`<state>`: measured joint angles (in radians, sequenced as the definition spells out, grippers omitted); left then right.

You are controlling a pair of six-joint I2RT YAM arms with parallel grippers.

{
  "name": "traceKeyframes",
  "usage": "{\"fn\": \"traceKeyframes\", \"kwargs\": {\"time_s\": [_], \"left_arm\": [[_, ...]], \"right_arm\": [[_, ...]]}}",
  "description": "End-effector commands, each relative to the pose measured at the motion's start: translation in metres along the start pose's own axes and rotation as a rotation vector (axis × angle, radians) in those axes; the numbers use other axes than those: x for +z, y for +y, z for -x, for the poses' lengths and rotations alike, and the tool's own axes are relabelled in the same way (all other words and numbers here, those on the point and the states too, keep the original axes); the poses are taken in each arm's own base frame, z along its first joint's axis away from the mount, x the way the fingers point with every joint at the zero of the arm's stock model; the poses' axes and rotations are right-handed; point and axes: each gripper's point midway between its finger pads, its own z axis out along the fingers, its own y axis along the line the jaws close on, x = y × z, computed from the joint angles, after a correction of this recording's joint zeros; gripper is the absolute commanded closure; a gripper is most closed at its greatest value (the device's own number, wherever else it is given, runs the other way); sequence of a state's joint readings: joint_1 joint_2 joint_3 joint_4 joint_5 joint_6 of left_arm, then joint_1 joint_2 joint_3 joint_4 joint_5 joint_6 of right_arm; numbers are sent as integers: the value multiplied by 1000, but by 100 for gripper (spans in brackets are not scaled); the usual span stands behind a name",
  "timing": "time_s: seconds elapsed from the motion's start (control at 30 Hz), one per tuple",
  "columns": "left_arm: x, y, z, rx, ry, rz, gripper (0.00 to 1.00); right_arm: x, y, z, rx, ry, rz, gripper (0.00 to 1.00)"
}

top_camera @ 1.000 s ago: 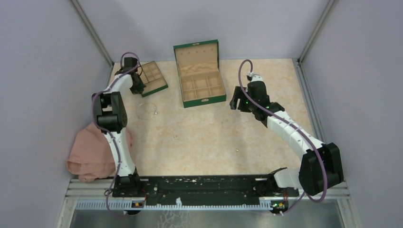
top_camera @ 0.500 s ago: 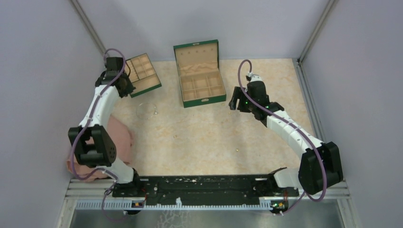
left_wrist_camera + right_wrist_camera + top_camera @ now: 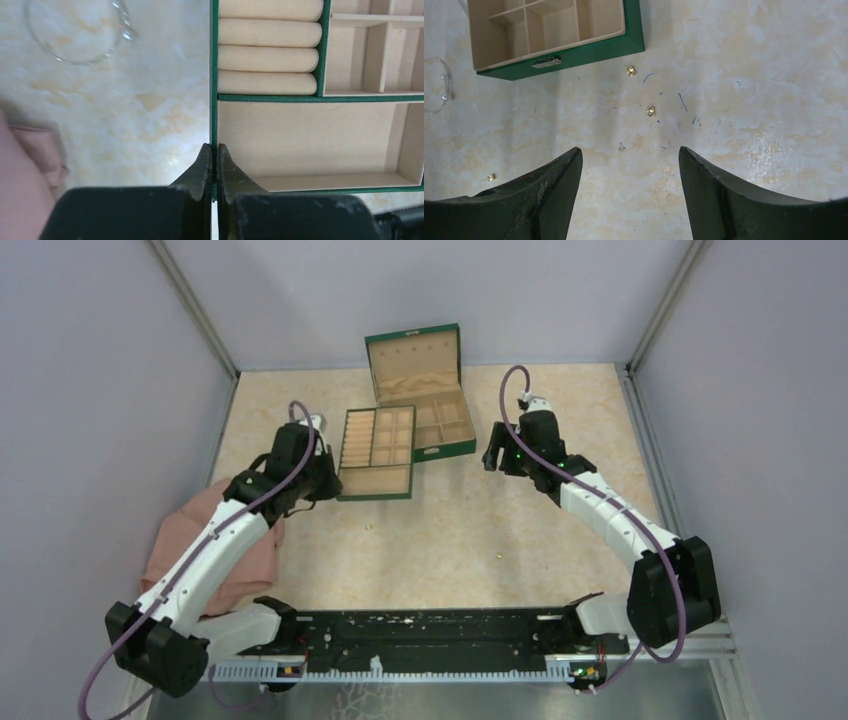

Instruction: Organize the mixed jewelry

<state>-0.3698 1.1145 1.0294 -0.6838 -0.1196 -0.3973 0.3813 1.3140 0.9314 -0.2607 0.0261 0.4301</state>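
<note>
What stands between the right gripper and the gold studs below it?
Nothing visible. The right gripper hangs open over the table, with two gold studs lying just ahead of its fingers; the green box sits beyond them. The left gripper is shut on the tray.

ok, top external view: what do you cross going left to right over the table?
pink cloth → left gripper, shut on the tray's wall → divided tray → green box, lid up, its left part behind the tray → right gripper, open above the tabletop.
</note>
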Motion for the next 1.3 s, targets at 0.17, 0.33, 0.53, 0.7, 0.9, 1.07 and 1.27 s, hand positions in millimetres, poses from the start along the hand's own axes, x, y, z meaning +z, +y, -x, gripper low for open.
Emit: {"fn": "traceKeyframes", "kwargs": {"time_s": [0.17,0.33,0.53,0.7,0.9,1.07,1.27], "left_arm": [[-7,-83,-79,48,105,-175,100],[11,-101,-108,69,119,-175,100],[35,-105,-135,83,126,-147,100],[51,-105,-150,120,137,-113,100],[64,-109,-170,180,196,-53,100],[53,-121,-177,222,274,-123,34],[20,-147,-126,251,169,-220,27]], "right_arm": [[-21,-10,26,31,-111,-67,30],[-31,-20,21,40,-111,-111,29],[-31,-38,7,82,-68,-210,31],[-34,-46,7,81,-93,-246,38],[-38,-49,7,79,-75,-269,37],[-32,-44,-2,49,-17,-242,33],[-23,-31,-2,-17,6,-159,35]]}}
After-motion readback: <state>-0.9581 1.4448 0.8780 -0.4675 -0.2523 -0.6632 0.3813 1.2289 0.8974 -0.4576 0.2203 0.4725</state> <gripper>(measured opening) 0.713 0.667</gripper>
